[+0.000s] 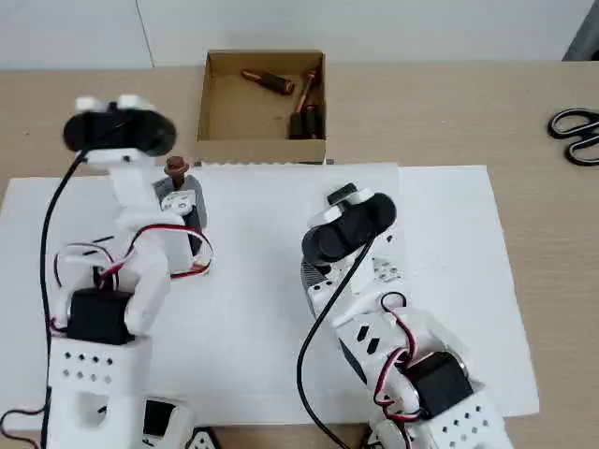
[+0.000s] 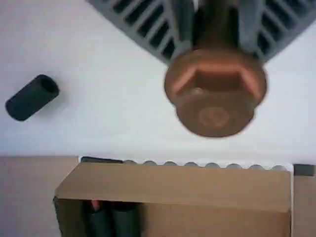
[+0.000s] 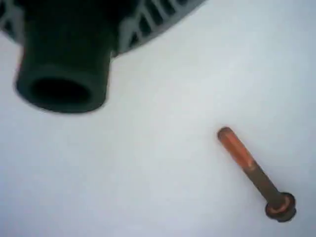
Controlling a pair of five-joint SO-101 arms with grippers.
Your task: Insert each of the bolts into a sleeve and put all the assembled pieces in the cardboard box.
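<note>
White sheet edge beside cardboard box

The held bolt is copper-toned metal with a dull sheen and a smooth hexagonal head. The loose bolt looks alike, darker along the shank. The held sleeve and the loose sleeve are matt black, rubber or plastic. The cardboard box, at twelve o'clock of the smooth white paper sheet, is matt brown. The table looks like pale wood.

Bolt copper-orange; sleeve black; cardboard box plain brown; paper sheet white; tabletop tan.
</note>
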